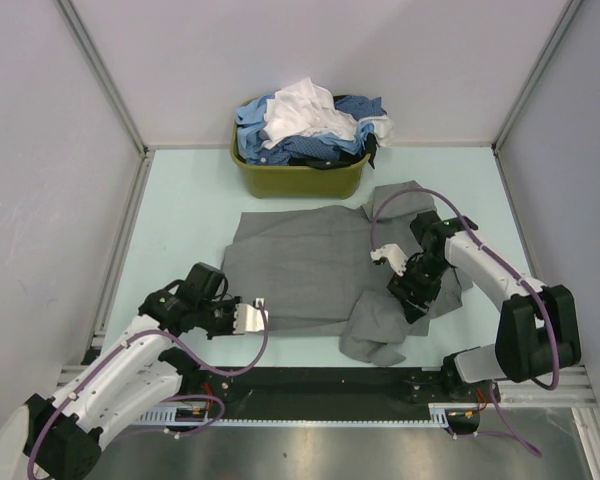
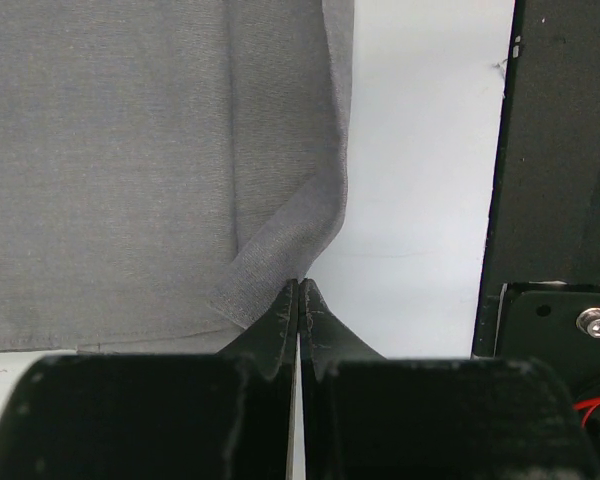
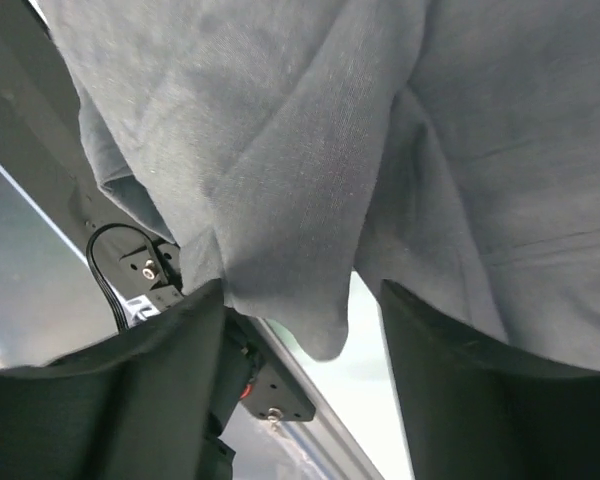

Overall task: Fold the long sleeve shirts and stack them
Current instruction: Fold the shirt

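A grey shirt [image 1: 300, 265] lies spread on the table [image 1: 180, 220] just in front of the olive basket [image 1: 300, 180], which is heaped with blue and white shirts [image 1: 310, 125]. At the shirt's left corner, on the side away from the basket, the left jaws are pressed shut, their tips touching the folded hem. The right jaws stand apart, with a bunched fold of the grey shirt hanging loose between them.

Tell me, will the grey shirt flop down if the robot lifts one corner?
Probably yes: the grey shirt hangs in soft folds in the right wrist view. It seems light and thin; its hem curls over. Pushed, it would likely bunch up like its crumpled near edge.
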You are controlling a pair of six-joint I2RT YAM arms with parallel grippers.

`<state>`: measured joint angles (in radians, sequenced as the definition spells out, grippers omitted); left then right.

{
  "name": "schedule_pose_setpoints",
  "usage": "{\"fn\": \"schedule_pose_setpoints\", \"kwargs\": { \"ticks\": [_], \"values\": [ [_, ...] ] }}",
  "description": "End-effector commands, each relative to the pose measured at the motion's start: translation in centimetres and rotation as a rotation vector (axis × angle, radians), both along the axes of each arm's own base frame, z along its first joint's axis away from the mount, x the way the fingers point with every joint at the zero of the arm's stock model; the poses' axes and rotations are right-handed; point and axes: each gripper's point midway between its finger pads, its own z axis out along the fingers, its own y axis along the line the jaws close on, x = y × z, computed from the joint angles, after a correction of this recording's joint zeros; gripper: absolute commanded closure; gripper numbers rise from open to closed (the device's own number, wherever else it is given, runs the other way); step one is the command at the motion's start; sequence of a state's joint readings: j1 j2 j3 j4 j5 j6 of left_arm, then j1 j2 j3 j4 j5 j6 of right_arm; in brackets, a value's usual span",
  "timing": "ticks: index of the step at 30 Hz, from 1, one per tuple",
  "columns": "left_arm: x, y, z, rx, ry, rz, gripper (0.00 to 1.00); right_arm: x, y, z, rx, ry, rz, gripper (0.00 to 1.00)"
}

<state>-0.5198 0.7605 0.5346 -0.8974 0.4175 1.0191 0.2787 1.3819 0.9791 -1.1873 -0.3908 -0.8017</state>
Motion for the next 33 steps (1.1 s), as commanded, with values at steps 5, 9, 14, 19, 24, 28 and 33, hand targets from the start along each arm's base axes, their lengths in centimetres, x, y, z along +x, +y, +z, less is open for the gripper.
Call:
{"fn": "schedule_pose_setpoints", "kwargs": {
  "ticks": [5,9,14,19,24,28,33],
  "values": [
    [0.7,-0.8,1.6,-0.045,-0.031,0.021,1.00,-0.6,-0.6,2.0,-0.032,-0.020,0.021,0.91],
    [0.6,-0.6,2.2,-0.048,-0.044,0.019,1.00,-2.3,-0.5,6.4,-0.014,-0.116,0.090,1.00],
    [0.4,-0.6,4.1,-0.060,-0.073,-0.003,1.00,-6.5,-0.1,10.2,-0.064,-0.296,0.259,1.00],
    [-0.5,0.3,4.3,-0.023,-0.082,-0.047,1.00,-7.6,0.7,13.3,-0.010,-0.450,0.272,1.00],
    [-1.3,1.0,3.4,0.001,-0.061,-0.047,1.00,-6.2,1.6,18.9,0.093,-0.604,0.212,1.00],
    [0.7,0.6,3.8,-0.015,-0.098,0.042,1.00,-4.6,1.1,20.8,0.053,-0.686,0.169,1.00],
    [3.4,-0.2,4.9,-0.050,-0.058,0.155,1.00,-0.7,-0.4,20.6,-0.048,-0.811,0.137,1.00]
  ]
}}
